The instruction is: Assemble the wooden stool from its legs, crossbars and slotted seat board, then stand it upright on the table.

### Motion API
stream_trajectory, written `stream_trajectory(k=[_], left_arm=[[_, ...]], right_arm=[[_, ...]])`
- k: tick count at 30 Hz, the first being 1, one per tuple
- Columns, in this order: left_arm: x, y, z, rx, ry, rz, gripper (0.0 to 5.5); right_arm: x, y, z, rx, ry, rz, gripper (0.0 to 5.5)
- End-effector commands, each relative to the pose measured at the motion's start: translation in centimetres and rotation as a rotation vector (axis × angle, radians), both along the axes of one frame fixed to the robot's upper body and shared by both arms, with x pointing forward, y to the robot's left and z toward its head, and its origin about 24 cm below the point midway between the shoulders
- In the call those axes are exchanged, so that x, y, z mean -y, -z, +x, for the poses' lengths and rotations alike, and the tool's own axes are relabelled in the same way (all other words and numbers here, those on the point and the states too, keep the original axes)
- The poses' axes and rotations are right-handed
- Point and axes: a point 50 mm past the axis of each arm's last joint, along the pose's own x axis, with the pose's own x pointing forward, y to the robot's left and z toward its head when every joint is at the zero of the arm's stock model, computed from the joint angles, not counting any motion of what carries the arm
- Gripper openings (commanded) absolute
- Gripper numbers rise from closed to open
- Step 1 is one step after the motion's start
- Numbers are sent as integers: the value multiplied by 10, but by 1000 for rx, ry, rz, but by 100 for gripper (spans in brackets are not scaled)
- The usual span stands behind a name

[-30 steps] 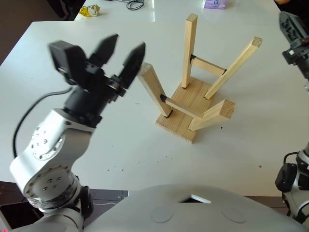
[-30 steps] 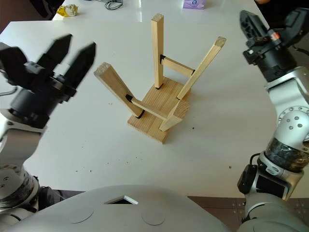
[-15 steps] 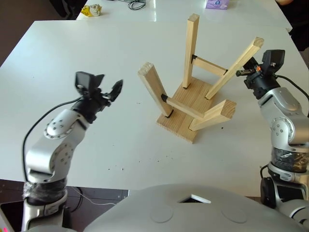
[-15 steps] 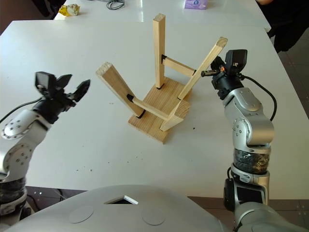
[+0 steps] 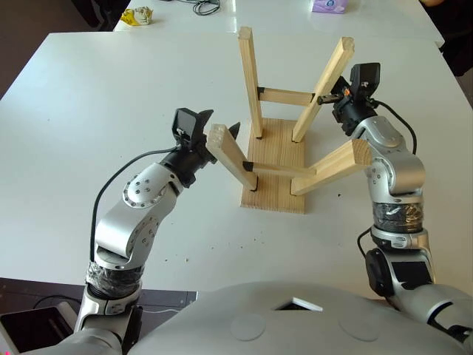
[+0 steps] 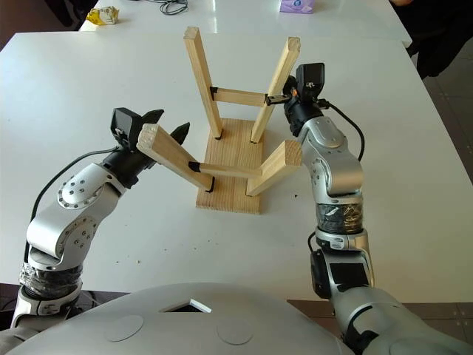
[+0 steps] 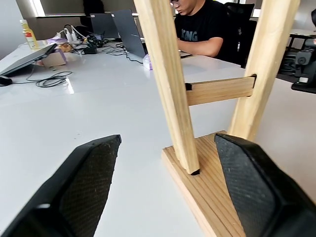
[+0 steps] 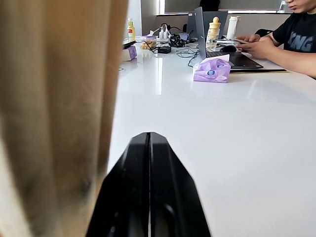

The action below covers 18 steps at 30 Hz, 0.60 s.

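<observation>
The stool (image 5: 277, 159) is sitting upside down on the table (image 5: 111, 89), legs up. The left gripper (image 5: 219, 123), fingers apart, is flanking the splayed near leg (image 5: 233, 159). The right gripper (image 5: 330, 95), fingers pressed together, is sitting beside the far leg (image 5: 321, 92). I'd be closing squarely and seating that leg straight (before any flip). The wood is bearing no readable label

Head stereo pair: high, facing forward and down over table (image 5: 74, 111); both eyes share the upturned stool (image 5: 275, 166) at 12 o'clock. Left wrist cam: low, near, faces stool from 10 o'clock. Right wrist cam: table-level, almost against one stool leg (image 8: 54, 98) at 2 o'clock.
</observation>
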Motion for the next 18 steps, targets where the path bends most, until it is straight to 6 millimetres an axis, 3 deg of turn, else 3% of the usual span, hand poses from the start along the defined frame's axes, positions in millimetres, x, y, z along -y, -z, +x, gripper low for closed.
stream_trajectory(k=[1, 4, 6, 8, 10, 12, 14, 18], left_arm=[[-26, -17, 7, 78, -153, -56, 352], [-48, -55, 2, 199, -202, -287, 352], [-67, -88, -3, 293, -205, -445, 352], [-68, -121, -12, 382, -116, -540, 352], [-53, -143, -25, 431, -2, -586, 352], [-33, -149, -33, 424, 106, -579, 322], [-12, -145, -38, 376, 202, -584, 287], [10, -141, -50, 327, 329, -599, 220]], right_arm=[[15, -18, -2, 88, 8, 57, 0], [41, -46, -11, 165, -35, 199, 0], [57, -80, -23, 238, -129, 333, 0], [56, -122, -39, 348, -284, 424, 0], [41, -157, -54, 439, -466, 528, 0], [22, -182, -72, 498, -651, 624, 0], [7, -192, -87, 495, -800, 703, 0], [-11, -179, -103, 372, -934, 733, 0]])
